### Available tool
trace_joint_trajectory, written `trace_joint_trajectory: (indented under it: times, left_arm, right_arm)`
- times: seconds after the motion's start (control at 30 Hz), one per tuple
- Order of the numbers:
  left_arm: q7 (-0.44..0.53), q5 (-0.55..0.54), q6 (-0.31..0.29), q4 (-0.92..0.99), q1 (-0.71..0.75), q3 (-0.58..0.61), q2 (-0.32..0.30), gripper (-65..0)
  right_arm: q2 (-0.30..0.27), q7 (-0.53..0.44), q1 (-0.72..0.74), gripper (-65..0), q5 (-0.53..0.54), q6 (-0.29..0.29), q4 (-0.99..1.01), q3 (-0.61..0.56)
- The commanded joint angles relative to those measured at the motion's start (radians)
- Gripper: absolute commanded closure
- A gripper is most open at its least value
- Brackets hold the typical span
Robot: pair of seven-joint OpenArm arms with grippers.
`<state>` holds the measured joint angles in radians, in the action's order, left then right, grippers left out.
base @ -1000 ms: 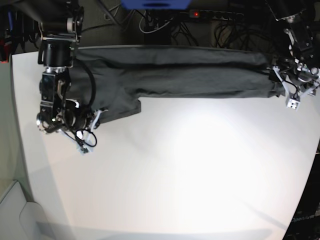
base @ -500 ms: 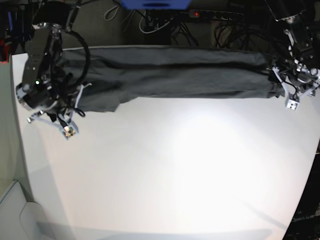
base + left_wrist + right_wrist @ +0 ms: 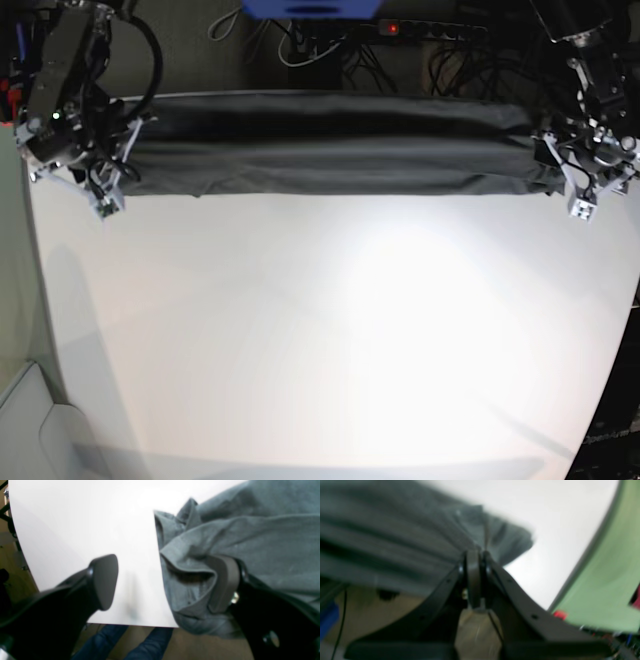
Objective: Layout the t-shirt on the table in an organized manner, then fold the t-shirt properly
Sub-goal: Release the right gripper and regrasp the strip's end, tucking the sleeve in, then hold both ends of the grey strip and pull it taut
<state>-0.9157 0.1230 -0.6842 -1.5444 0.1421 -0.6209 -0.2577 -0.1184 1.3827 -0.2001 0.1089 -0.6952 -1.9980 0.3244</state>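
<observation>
The t-shirt (image 3: pixel 330 150) lies as a long band along the top of the base frame, at the table's (image 3: pixel 330 340) far edge; folding is under way. The right gripper (image 3: pixel 476 555) pinches its hem. Only the left wrist view shows the left gripper (image 3: pixel 162 582) gaping wide, one finger under the cloth.

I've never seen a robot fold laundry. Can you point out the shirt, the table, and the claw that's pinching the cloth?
t-shirt (image 3: pixel 330 150), base view, middle of the stretched grey cloth.
table (image 3: pixel 350 330), base view, bare white top.
right gripper (image 3: pixel 475 555), right wrist view, closed fingertips pinching the cloth.
</observation>
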Motion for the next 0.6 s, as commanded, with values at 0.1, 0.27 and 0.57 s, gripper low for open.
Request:
trace_joint_trajectory:
  times: [0.1, 0.27, 0.57]
  left_arm:
    - [-0.001, 0.007, 0.001, -0.011, 0.001, -0.003, -0.016, -52.5]
    - [-0.001, 0.007, 0.001, -0.011, 0.001, -0.003, -0.016, -52.6]
    - [-0.007, 0.007, -0.014, -0.011, 0.003, -0.011, -0.013, -52.6]
  right_arm:
    - [-0.008, -0.079, -0.032, 0.0, -0.007, -0.003, -0.011, -0.001]
    - [-0.011, -0.091, -0.026, -1.4, -0.008, -0.003, 0.022, -0.005]
    - [-0.011, -0.095, -0.023, -24.0, -0.008, -0.003, 0.058, -0.005]
